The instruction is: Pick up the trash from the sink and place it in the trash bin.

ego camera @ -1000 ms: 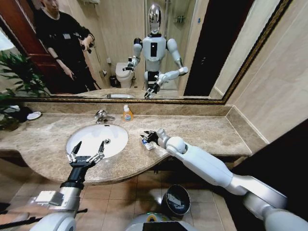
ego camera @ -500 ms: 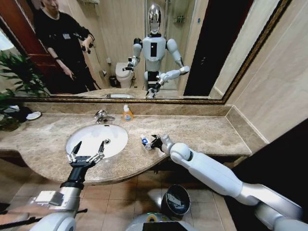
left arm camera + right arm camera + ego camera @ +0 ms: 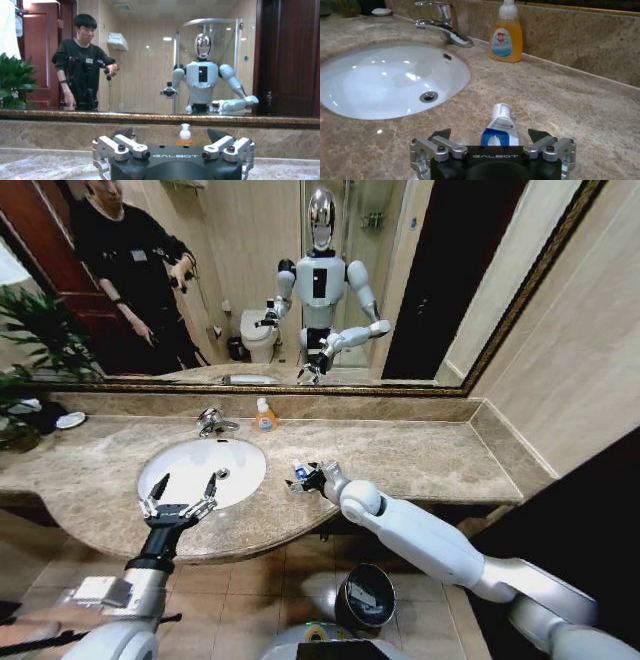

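A white-and-blue packet (image 3: 499, 126) lies on the marble counter just right of the sink (image 3: 395, 80). My right gripper (image 3: 490, 135) is low over the packet, open, with one finger on each side and neither touching it. In the head view the right gripper (image 3: 307, 477) and the packet (image 3: 299, 471) are beside the sink (image 3: 200, 470). My left gripper (image 3: 186, 485) hangs open over the basin's front rim, holding nothing; the left wrist view shows its fingers (image 3: 125, 135) spread. The trash bin (image 3: 363, 595) stands on the floor below the counter, with pale pieces inside.
A chrome tap (image 3: 440, 23) and an orange soap bottle (image 3: 506, 37) stand at the back of the counter. A wall mirror (image 3: 300, 280) runs behind. A potted plant (image 3: 35, 340) and a small dish (image 3: 70, 420) are at the far left. Bare marble stretches to the right.
My right gripper has shifted a little left and lower, so it now straddles the white-and-blue packet. The left arm has not moved.
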Controlling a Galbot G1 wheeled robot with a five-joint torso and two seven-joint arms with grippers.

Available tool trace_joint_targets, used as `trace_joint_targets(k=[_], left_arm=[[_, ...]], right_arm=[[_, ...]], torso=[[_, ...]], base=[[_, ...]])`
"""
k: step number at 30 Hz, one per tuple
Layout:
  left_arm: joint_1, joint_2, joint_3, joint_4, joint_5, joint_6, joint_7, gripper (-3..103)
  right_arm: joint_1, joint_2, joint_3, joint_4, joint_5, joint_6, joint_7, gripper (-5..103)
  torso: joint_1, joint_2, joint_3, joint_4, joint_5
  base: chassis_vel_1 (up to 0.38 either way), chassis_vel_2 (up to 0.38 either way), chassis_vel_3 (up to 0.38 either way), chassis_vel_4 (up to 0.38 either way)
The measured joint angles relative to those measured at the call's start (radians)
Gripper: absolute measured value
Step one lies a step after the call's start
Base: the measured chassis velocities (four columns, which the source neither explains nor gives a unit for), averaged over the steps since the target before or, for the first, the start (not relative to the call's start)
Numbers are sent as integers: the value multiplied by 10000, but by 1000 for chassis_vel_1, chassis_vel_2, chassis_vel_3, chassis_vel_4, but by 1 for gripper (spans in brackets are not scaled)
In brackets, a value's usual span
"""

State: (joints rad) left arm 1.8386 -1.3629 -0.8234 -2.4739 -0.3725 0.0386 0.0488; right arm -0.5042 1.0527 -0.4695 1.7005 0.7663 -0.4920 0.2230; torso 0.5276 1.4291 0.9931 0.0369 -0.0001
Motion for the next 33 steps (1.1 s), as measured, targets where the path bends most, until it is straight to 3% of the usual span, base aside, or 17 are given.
trace_joint_targets(k=[3,9,11,13,14,20,27,29,33], left_arm=[[0,0,0,0,0,0,-1,100],[0,0,0,0,0,0,0,100],[0,0,0,0,0,0,0,100],[0,0,0,0,0,0,0,100],[0,0,0,0,0,0,0,100],[0,0,0,0,0,0,0,100],[0,0,0,0,0,0,0,100],[0,0,0,0,0,0,0,100],[0,0,0,0,0,0,0,100]], right_arm=[[9,34,-12,-84,-50,21,-36,102],[15,83,-10,-232,-135,63,-163,78],[32,104,-10,-263,-142,71,-161,78],[76,137,-27,-306,-144,75,-154,66],[76,137,-27,-306,-144,75,-154,66],[179,146,-81,-318,-145,141,-70,39],[116,-53,212,-40,-146,188,-42,21],[89,-105,273,16,-148,201,-49,21],[-111,-322,594,285,-169,255,-143,7]], torso=[[0,0,0,0,0],[0,0,0,-1,0],[0,0,0,0,0],[0,1,0,0,0],[0,1,0,0,0],[0,0,0,0,0],[0,0,0,0,1],[0,0,0,0,1],[0,1,0,0,1]], base=[[0,0,0,0],[0,0,0,0],[0,0,0,0],[0,0,0,0],[0,0,0,0],[0,0,0,0],[0,0,0,0],[0,0,0,0],[0,0,0,0]])
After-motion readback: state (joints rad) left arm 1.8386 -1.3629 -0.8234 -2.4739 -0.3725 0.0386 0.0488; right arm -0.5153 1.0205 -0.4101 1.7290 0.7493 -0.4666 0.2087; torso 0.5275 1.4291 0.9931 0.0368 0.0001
